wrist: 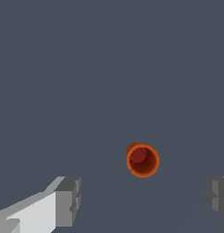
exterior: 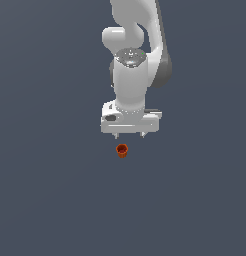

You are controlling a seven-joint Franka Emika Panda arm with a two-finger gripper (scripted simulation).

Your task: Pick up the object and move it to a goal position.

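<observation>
While the white, rounded-link robot arm (exterior: 131, 65) points straight down over the flat slate-grey surface (exterior: 45, 200), its white two-fingered gripper (exterior: 130, 135) hangs with both short grey fingertips (exterior: 115, 135) clear of everything. The jaws stand wide apart, with nothing between them. Below them, and apart from them, sits the small orange-red cup-like pot (exterior: 122, 150) with a rim and a darker hollow; in the exterior view it lies beneath the gap, nearer the fingertip on the exterior view's left than the other one. In that view the pot stands upright, its rim and open mouth turned up toward the jaws and its narrower base down, so its axis runs roughly along the gripper's own downward line. The wrist view looks into that mouth: the orange-red pot (wrist: 142, 159) shows as a ring around a dark red hollow, with a little of its outer wall visible on one side, so it is seen slightly off its axis. There the pot lies ahead of the line joining the two fingers (wrist: 68, 200), not between them, and touches neither. It looks far smaller than the span of the open jaws. Whether the pot rests on the grey surface cannot be told from these views.
</observation>
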